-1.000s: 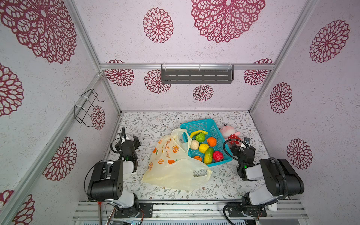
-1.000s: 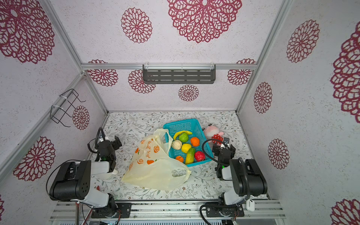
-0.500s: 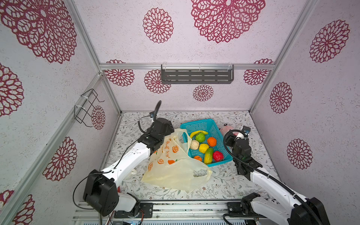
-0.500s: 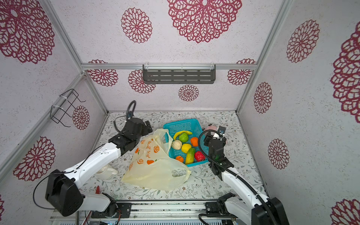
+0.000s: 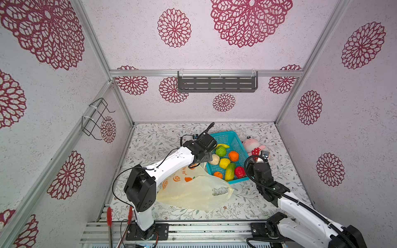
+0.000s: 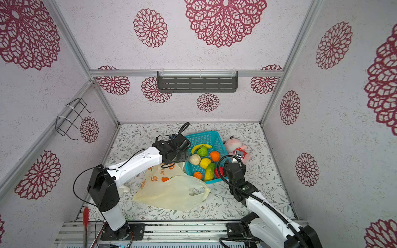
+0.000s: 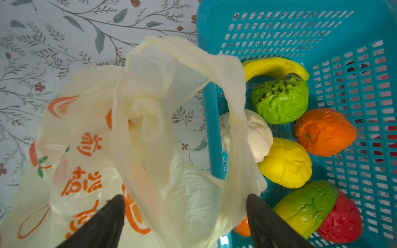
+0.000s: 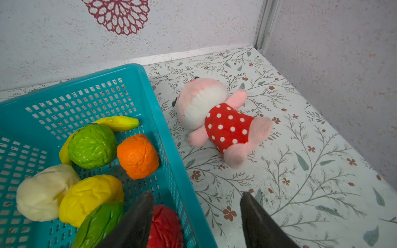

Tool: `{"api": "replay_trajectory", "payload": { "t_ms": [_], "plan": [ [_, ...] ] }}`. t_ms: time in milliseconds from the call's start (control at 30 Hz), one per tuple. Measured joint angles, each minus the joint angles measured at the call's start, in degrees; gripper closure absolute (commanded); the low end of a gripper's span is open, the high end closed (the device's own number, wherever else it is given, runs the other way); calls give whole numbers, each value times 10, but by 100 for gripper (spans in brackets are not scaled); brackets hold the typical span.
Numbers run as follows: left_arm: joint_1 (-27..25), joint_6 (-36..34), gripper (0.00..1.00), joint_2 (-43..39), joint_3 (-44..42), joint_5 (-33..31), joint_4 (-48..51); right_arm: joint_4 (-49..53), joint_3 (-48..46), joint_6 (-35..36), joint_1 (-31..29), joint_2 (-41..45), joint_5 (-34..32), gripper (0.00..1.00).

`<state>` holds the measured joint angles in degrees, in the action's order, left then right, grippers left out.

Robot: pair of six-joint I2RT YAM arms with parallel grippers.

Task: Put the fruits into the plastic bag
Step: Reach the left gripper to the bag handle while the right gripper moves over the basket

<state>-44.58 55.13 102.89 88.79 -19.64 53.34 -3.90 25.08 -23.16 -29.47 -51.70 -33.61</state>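
Observation:
The fruits lie in the turquoise basket (image 5: pixel 223 134): a banana (image 7: pixel 277 66), a green ball (image 7: pixel 279 101), an orange (image 8: pixel 137 156), a cream ball (image 8: pixel 43 193), a yellow ball (image 7: pixel 285 163), a green-yellow oblong (image 7: pixel 305 206), a red ball (image 5: pixel 240 171) and a tangerine (image 5: pixel 218 175). The plastic bag (image 5: pixel 193 191) (image 6: pixel 171 191) lies crumpled left of the basket. Its handle loop (image 7: pixel 234 120) drapes over the basket's left wall. My left gripper (image 7: pixel 184 206) (image 5: pixel 203 157) hangs open above that loop, holding nothing. My right gripper (image 8: pixel 196 206) (image 5: pixel 247 171) stands open astride the basket's right wall, one finger beside the red ball.
A pink plush toy (image 8: pixel 219 120) in a red dotted dress lies right of the basket near the back right corner. Walls enclose the floral table (image 5: pixel 150 146) on three sides. A grey shelf (image 5: pixel 217 82) hangs on the back wall and a wire rack (image 5: pixel 96 118) on the left wall.
Both arms have unfolded from the front. The left gripper has travelled right to the bag's handle at the basket. The right gripper has risen over the basket's right wall and narrowed somewhat.

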Motion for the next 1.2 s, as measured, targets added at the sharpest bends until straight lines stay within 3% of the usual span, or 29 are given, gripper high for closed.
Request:
{"api": "replay_trajectory", "payload": {
  "t_ms": [467, 667, 867, 933, 1033, 1100, 1200],
  "plan": [
    [-10, 26, 14, -23, -17, -19, 47, 12, -9, 0, 0, -7, 34, 35],
    [-10, 26, 22, -22, -19, -18, 58, 13, -9, 1, 0, -7, 38, 34],
    [-10, 20, 41, 0, -25, -1, 61, 14, -9, 1, 0, -7, 38, 35],
    [-10, 18, 53, 12, -27, 7, 61, 14, -9, 1, 0, -7, 39, 35],
    [-10, 19, 83, 25, -36, 16, 61, 15, -9, 1, 0, -7, 39, 35],
    [-10, 15, 98, 26, -41, 23, 62, 17, -9, 1, 0, -7, 41, 35],
    [-10, 16, 100, 26, -41, 28, 59, 20, -8, 0, 0, -5, 48, 36]
  ]
}}
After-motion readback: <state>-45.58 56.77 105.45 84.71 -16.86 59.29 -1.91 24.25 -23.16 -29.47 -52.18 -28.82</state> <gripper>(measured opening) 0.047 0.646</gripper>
